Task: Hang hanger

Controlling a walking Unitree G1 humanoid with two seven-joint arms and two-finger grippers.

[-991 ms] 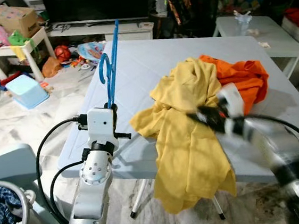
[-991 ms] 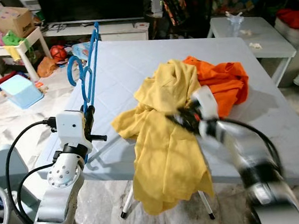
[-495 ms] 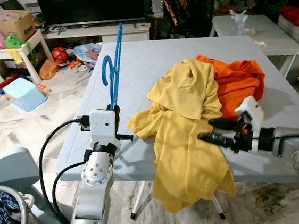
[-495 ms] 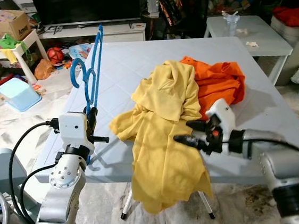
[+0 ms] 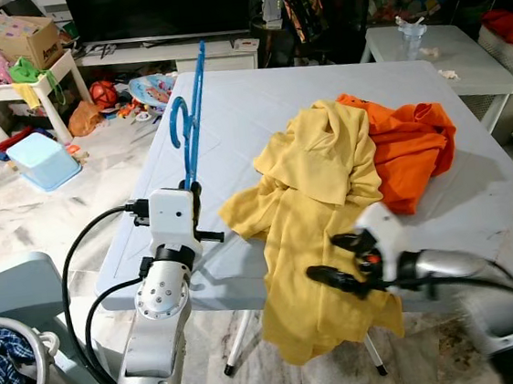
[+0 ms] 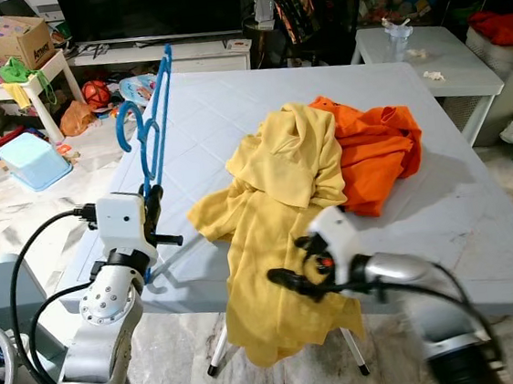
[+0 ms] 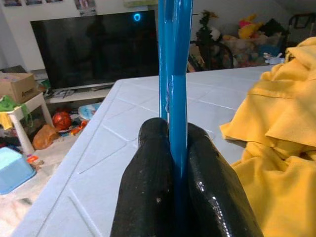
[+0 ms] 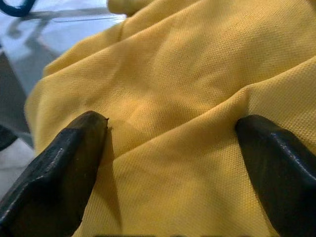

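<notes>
A blue hanger (image 5: 190, 116) stands upright at the table's left edge, its lower end clamped between my left gripper's (image 5: 192, 191) black fingers (image 7: 148, 168). A yellow shirt (image 5: 316, 195) lies crumpled on the pale table (image 5: 247, 101) and drapes over its front edge. An orange garment (image 5: 407, 139) lies partly under it on the right. My right gripper (image 5: 323, 256) is open, its two fingers spread wide against the hanging part of the yellow shirt (image 8: 173, 98). The cloth bulges between the fingertips (image 8: 74, 143), and no fold is pinched.
A laundry basket (image 5: 13, 360) with dark clothes sits at the lower left. On the floor to the left are a blue bin (image 5: 42, 159) and toys. A second white table (image 5: 443, 48) stands at the back right, with a TV stand and a chair behind.
My right arm has swung left and down, from beside the orange garment to the hanging front of the yellow shirt. The left gripper and the hanger have stayed put.
</notes>
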